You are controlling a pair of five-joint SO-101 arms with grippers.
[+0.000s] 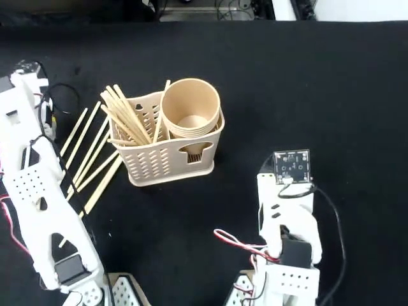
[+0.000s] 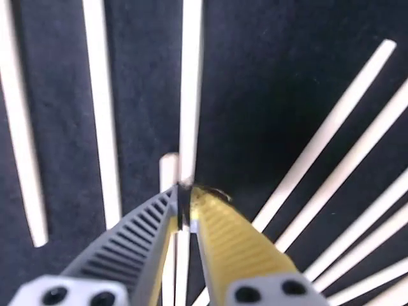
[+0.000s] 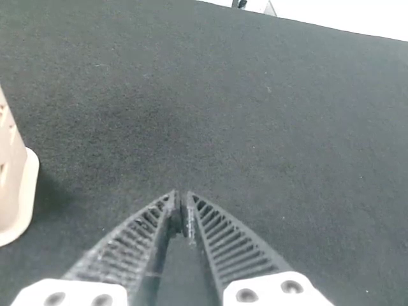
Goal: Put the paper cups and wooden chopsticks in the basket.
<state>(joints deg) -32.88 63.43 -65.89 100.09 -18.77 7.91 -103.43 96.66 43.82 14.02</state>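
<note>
What mattered for the next move was how the loose chopsticks (image 1: 102, 185) lay against the left gripper (image 2: 183, 191). They were fanned out on the desk (image 1: 306, 89) just beside the basket (image 1: 167, 167), on the side toward the left arm, with their long axes slanting from near the basket's wall out toward that arm. Through the left wrist camera I saw one chopstick (image 2: 191, 95) running straight out from the jaw tips, in line with the jaws' own length and so across the direction in which they close. A shorter stick end (image 2: 169, 167) lay just beside it. The left jaws were drawn together at the tips, right over that stick, but I could not make out whether they pinched it or only met above it. The paper cups (image 1: 191, 118) were stacked inside the basket, and a bundle of chopsticks (image 1: 124, 115) leaned in the compartment next to them. The right gripper (image 3: 180, 204) hung over bare desk with its jaws closed on nothing, well apart from the loose sticks and on the far side of the basket from them. I judged the left arm clearly the nearer one. From its sticks the basket lay toward the middle of the desk.
</note>
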